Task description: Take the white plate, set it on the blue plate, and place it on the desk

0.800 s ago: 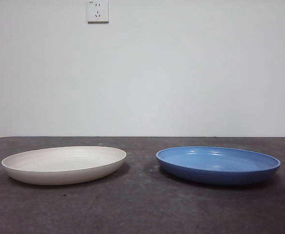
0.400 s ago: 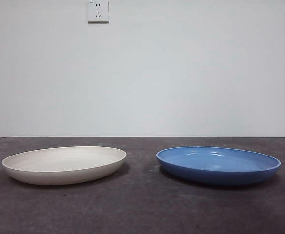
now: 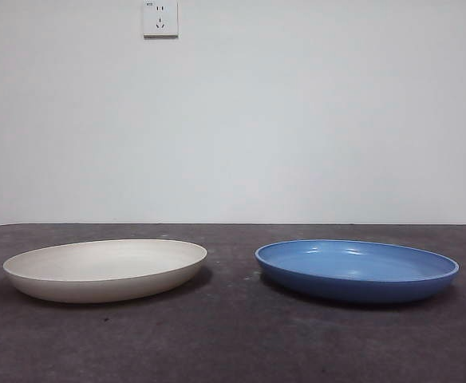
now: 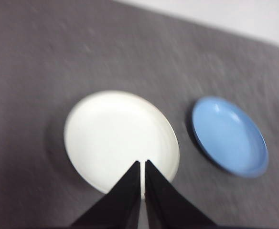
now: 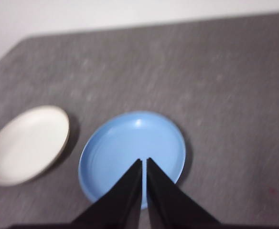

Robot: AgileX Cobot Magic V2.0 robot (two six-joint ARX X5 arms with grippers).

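Note:
The white plate [image 3: 105, 270] sits flat on the desk [image 3: 233, 335] at the left. The blue plate [image 3: 357, 270] sits flat at the right, apart from it. Both are empty. My left gripper [image 4: 142, 163] is shut and empty, high above the white plate [image 4: 120, 138], with the blue plate [image 4: 230, 136] off to the side. My right gripper [image 5: 144, 161] is shut and empty, high above the blue plate [image 5: 132, 150], with the white plate [image 5: 27, 143] off to the side. Neither gripper shows in the front view.
A pale wall with a white socket [image 3: 159, 17] stands behind the desk. The desk's far edge [image 5: 144, 24] shows in both wrist views.

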